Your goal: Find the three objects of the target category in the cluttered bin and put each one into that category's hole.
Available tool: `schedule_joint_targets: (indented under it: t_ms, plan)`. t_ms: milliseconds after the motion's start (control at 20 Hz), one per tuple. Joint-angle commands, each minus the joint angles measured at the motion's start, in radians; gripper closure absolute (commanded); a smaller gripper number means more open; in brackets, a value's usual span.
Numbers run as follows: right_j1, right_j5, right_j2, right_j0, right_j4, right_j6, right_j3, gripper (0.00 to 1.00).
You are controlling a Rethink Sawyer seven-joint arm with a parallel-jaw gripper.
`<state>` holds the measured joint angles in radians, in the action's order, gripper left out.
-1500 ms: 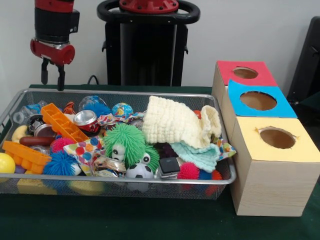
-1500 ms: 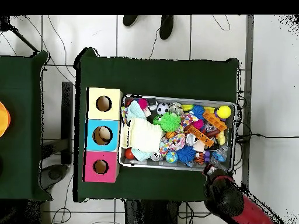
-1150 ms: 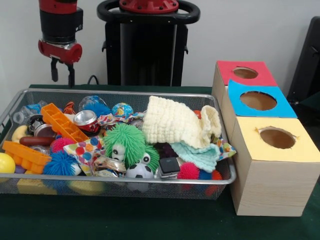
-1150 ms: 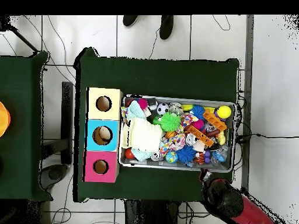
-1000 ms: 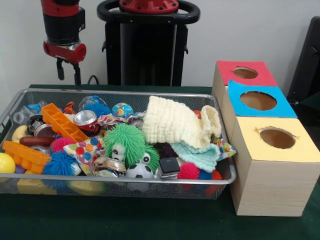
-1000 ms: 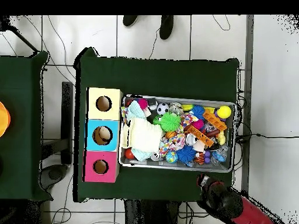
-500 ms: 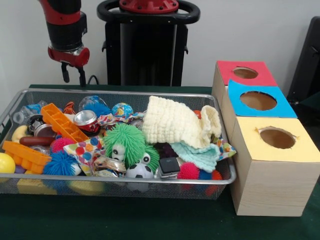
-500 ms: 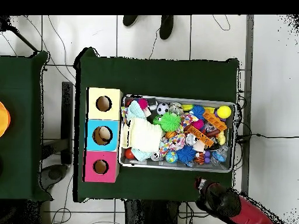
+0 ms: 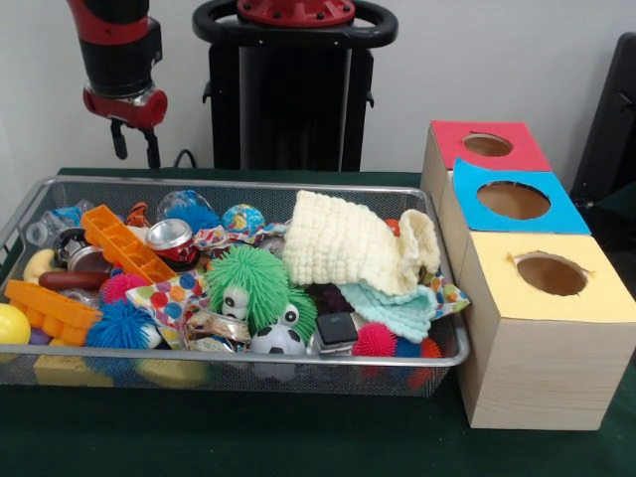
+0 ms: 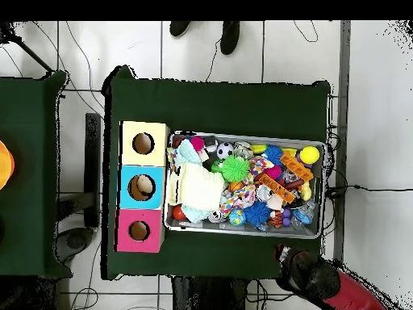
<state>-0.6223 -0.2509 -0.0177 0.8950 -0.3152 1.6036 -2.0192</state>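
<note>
The wire mesh bin (image 9: 248, 183) is packed with toys and cloths. One crushed clear bottle (image 9: 54, 223) with a bluish label lies in its far left corner. A second clear, bluish bottle (image 9: 183, 206) lies against the far wall. I see no third one. My gripper (image 9: 134, 145) is open and empty. It hangs above and behind the bin's far left corner, apart from everything. In the overhead view my gripper (image 10: 284, 255) is just outside the bin (image 10: 242, 233), near its lower right corner.
Red (image 9: 487, 145), blue (image 9: 513, 200) and yellow (image 9: 552, 274) holed boxes stand in a row right of the bin. A metal can (image 9: 169, 236), an orange tray (image 9: 121, 242), a green fuzzy toy (image 9: 256, 282) and a cream cloth (image 9: 348, 243) fill the bin. A person's shoes (image 10: 229, 34) show beyond the table.
My gripper sank from the bin's far left rim and drew back behind it, moving right. In the last half second it shifted slightly back left. It stayed open and empty.
</note>
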Motion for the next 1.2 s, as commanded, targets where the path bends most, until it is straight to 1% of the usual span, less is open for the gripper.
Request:
schedule_joint_targets:
  t_ms: [50, 400, 650, 950, 1200]
  plan:
    - [-0.087, -0.164, 0.106, 0.016, 0.030, 0.003, 0.098, 0.00]
    - [-0.063, -0.174, 0.133, 0.035, 0.025, 0.000, 0.122, 0.00]
    - [0.000, -0.154, 0.159, 0.053, 0.019, -0.004, 0.169, 0.00]
    - [0.076, -0.129, 0.170, 0.069, 0.006, -0.001, 0.242, 0.00]
    - [0.090, -0.107, 0.168, 0.068, -0.003, 0.018, 0.260, 0.00]
